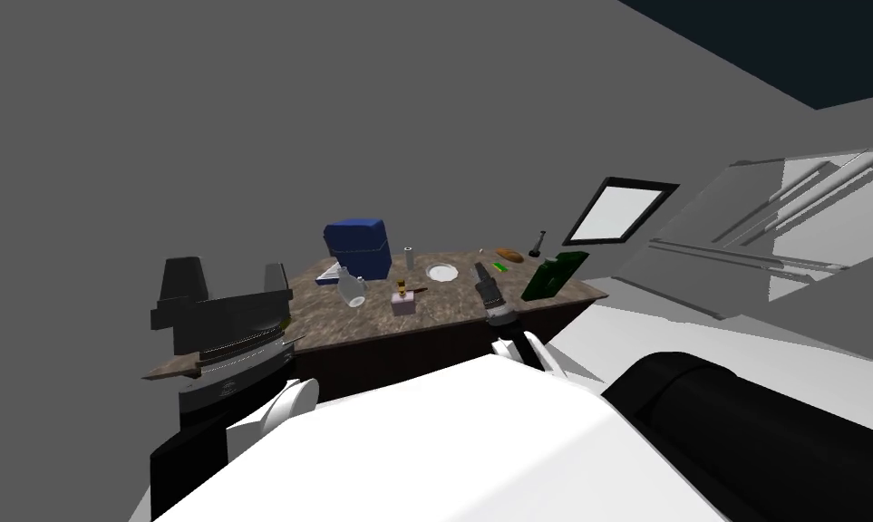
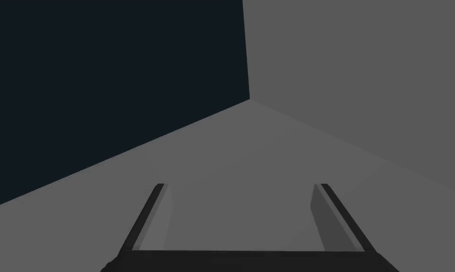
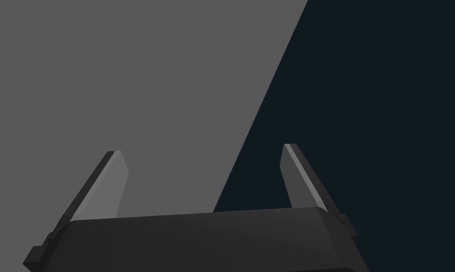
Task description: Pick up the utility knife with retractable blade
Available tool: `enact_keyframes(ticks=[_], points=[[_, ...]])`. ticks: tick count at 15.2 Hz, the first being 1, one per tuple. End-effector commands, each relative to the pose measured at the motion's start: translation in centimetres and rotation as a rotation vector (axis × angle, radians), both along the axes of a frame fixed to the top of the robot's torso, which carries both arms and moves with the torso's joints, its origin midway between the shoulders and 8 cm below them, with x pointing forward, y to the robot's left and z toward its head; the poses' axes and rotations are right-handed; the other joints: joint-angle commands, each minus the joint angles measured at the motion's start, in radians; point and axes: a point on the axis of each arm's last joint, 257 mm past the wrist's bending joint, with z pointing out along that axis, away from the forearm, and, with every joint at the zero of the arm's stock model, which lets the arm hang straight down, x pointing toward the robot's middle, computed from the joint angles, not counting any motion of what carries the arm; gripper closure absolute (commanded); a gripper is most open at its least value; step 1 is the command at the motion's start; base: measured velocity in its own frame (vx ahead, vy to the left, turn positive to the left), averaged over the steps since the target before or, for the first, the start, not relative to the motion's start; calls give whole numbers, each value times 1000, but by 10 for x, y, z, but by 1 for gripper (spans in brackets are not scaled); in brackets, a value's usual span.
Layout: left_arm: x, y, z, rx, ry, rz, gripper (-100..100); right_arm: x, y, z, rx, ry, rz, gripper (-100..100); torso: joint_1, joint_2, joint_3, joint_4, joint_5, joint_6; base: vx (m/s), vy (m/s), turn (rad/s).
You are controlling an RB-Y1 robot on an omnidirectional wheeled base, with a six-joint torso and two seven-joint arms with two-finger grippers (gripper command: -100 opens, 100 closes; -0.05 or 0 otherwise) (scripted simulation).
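Observation:
A brown stone-patterned table (image 1: 443, 313) stands ahead of me. On its far right part lies a small green, slim object (image 1: 499, 267), which may be the utility knife; it is too small to tell. My right arm rises in front of the table, and its dark gripper (image 1: 481, 270) sits just left of that green object. In the right wrist view the right gripper (image 3: 202, 148) stands open with nothing between its fingers. My left gripper (image 1: 228, 268) is raised near the table's left end, also open and empty (image 2: 241, 185).
Also on the table are a blue box (image 1: 359, 246), a glass jar (image 1: 352, 290), a pink box (image 1: 403, 304), a white plate (image 1: 441, 272), a grey cylinder (image 1: 409, 257), a bread loaf (image 1: 510, 256), a dark bottle (image 1: 536, 243) and a dark green box (image 1: 552, 275).

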Motion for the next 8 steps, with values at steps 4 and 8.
enact_keyframes(ticks=[4, 8], points=[[0, 0, 0, 0, 0, 0, 0, 10, 3, -31, -145, 67, 33, -100, 0, 0, 0, 0, 0, 0, -15, -50, 114], [0, 0, 0, 0, 0, 0, 0, 15, 1, -58, -264, 124, 55, -100, 0, 0, 0, 0, 0, 0, -14, -50, 148]])
